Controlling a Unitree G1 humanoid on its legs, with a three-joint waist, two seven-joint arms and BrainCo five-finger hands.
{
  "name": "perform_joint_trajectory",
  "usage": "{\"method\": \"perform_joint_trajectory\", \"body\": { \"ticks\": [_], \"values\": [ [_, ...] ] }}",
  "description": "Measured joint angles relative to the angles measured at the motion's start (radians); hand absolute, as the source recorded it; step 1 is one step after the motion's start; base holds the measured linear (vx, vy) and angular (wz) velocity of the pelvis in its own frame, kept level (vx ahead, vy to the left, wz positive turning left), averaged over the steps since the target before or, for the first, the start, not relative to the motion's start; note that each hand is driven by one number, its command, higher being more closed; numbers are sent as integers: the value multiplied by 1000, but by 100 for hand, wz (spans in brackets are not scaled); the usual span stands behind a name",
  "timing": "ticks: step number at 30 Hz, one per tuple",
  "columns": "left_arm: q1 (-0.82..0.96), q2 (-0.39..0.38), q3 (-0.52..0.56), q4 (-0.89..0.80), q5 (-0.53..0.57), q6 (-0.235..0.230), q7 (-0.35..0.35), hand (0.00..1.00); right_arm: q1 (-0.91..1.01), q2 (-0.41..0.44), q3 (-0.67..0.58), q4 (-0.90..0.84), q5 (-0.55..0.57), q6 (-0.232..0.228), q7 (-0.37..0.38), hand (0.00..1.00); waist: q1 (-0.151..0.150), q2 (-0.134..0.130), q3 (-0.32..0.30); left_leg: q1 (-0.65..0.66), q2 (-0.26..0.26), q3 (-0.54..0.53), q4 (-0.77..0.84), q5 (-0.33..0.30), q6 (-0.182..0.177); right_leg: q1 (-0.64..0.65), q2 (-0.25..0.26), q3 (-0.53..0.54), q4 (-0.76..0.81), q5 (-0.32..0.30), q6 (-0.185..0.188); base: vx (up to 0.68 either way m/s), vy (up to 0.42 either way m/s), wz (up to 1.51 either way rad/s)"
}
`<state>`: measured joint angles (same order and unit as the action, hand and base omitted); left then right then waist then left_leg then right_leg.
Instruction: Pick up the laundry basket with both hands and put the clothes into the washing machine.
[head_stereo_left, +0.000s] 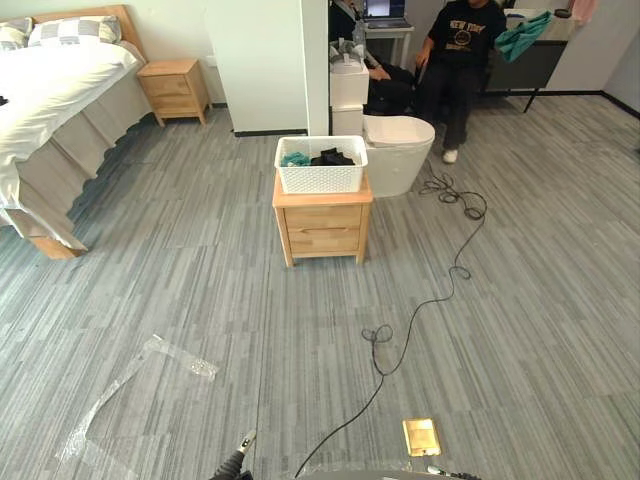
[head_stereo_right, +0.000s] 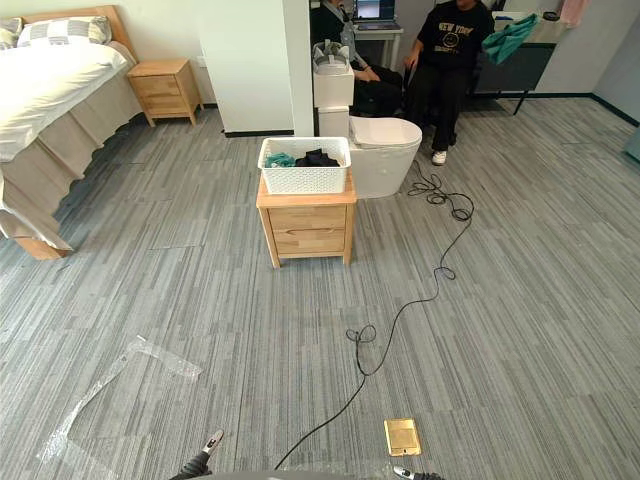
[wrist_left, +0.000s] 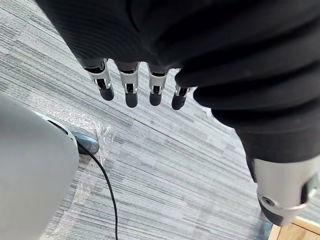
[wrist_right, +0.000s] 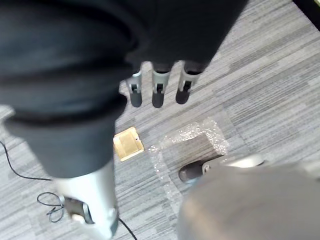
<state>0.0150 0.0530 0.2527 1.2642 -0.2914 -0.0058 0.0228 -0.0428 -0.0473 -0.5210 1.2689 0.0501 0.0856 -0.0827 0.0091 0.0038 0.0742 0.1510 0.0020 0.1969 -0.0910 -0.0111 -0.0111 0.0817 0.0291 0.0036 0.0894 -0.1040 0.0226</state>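
Progress: we judge that 0 steps are done. The laundry basket (head_stereo_left: 321, 178) has not been lifted and its load is inside it.
What is left: we have to close in on the basket, take it with 2 hands, carry it to the machine and empty it there.
Left hand (wrist_left: 131, 90): its fingers hang straight and apart over bare floor, and it holds nothing.
Right hand (wrist_right: 157, 94): its fingers also hang straight and loose, with nothing in them, above a brass floor plate (wrist_right: 128, 144).
Where the basket is: at 12 o'clock from us, well apart from both hands. It stands upright on top of a wooden 2-drawer counter (head_stereo_left: 322, 228).
How the basket looks: white, rectangular and open-topped, with perforated lattice walls. It covers most of the countertop.
Clothes: a teal piece (head_stereo_left: 295, 159) lies at the basket's 9 o'clock side and a black piece (head_stereo_left: 332, 158) toward its 3 o'clock side. Both lie low, about level with the rim.
Machine: a white lidded unit (head_stereo_left: 398, 150) stands just beside the counter at its 1 o'clock. We cannot tell whether it is the washing machine.
Bystander: a person (head_stereo_left: 460, 50) sits farther off, at 1 o'clock.
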Motion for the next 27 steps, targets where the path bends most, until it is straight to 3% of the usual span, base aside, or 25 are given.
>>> {"method": "perform_joint_trajectory", "body": {
  "ticks": [2,3,4,5,6,7,10,11,12,14,16,17,18,19,21,22,23,25,27],
  "values": [
    [1,-3,26,-19,-9,0,-1,0,0,14,-30,-25,26,0,0,0,0,-10,24,0,-23,-15,15,-27,36,-63,-42,-34,192,-103,77,-76,-2,29],
    [0,-3,33,-24,-9,1,-1,0,6,18,-34,-41,30,0,0,0,3,-13,28,-2,-31,-24,23,-33,40,-100,-54,-53,280,-116,77,-91,3,41],
    [-4,-5,50,-36,-10,1,0,0,11,22,-43,-72,44,-1,0,0,6,-18,35,-2,-40,-37,34,-41,50,-199,-86,-90,492,-112,46,-62,1,34],
    [-4,-5,67,-38,-10,2,0,0,12,29,-40,-87,65,-4,0,0,5,-20,43,2,-43,-48,41,-44,54,-244,-101,-99,586,-96,17,-29,0,53],
    [-4,-2,83,-41,-10,4,1,0,18,39,-38,-107,90,-13,1,0,0,-19,52,10,-43,-70,60,-54,68,-318,-123,-103,730,-98,10,82,-13,51],
    [-5,-2,94,-51,-12,8,2,0,22,40,-34,-113,112,-19,0,0,4,-23,60,20,-34,-72,74,-69,71,-351,-139,-114,776,-99,11,135,-12,48],
    [-5,0,111,-66,-34,20,1,0,23,47,-69,-110,196,-32,-4,0,2,-23,71,54,4,-75,65,-90,60,-400,-185,-193,562,-82,21,146,-33,10],
    [-5,1,116,-66,-45,20,0,0,24,57,-118,-105,217,-36,-5,0,-2,-25,71,62,19,-79,60,-103,44,-398,-190,-222,376,-34,27,208,-90,-3],
    [-5,0,129,-66,-48,20,-1,0,24,61,-145,-103,218,-35,-6,0,-2,-25,71,64,24,-80,59,-111,37,-397,-192,-230,287,-2,27,307,-153,-4],
    [-5,-14,244,-68,-47,21,-1,0,26,65,-166,-104,217,-25,-10,0,-5,-39,76,92,36,-81,65,-165,5,-398,-213,-246,84,101,36,465,-266,-6],
    [4,-24,283,-77,-37,22,0,0,26,58,-142,-107,216,-17,-9,0,-10,-35,75,119,58,-94,86,-213,-13,-391,-224,-244,134,113,17,450,-263,17],
    [7,-40,309,-78,-27,21,0,0,23,48,-145,-109,216,-17,-6,0,-25,-13,71,131,96,-107,107,-250,-11,-386,-203,-260,187,135,5,610,-339,60],
    [16,-65,352,-77,-26,25,-1,0,28,38,-147,-111,214,-16,-7,0,-37,18,42,132,151,-123,161,-273,10,-373,-155,-287,225,118,-12,641,-326,55],
    [17,-69,363,-83,-28,24,-2,0,29,37,-149,-109,214,-16,-8,0,-32,23,38,89,174,-113,267,-272,6,-369,-145,-296,245,84,-18,632,-362,39],
    [7,-72,386,-95,-52,25,-3,0,12,40,-159,-113,214,-17,-10,0,-19,32,39,-100,234,-144,731,-152,-22,-293,-99,-307,226,31,-49,703,-412,-15],
    [18,-77,384,-93,-62,28,-2,0,-5,35,-149,-114,214,-19,-11,0,-4,36,52,-188,255,-174,975,-100,-62,-227,-68,-304,214,-2,-69,796,-377,-39],
    [16,-77,380,-95,-73,30,-3,0,-14,35,-133,-114,215,-20,-14,0,8,42,58,-251,265,-171,1157,-106,-62,-143,-43,-290,181,-23,-89,665,-268,-36],
    [18,-65,358,-105,-78,30,-3,0,-36,46,-85,-112,216,-22,-29,0,11,25,68,-335,249,-130,1256,-118,-48,-24,-34,-273,112,-30,-90,598,-198,-27],
    [18,-49,321,-108,-99,23,-1,0,-82,43,-41,-107,219,-28,-33,0,16,8,76,-413,226,-66,1154,-134,-24,57,-38,-243,48,-31,-88,525,-125,-45]
  ]
}}
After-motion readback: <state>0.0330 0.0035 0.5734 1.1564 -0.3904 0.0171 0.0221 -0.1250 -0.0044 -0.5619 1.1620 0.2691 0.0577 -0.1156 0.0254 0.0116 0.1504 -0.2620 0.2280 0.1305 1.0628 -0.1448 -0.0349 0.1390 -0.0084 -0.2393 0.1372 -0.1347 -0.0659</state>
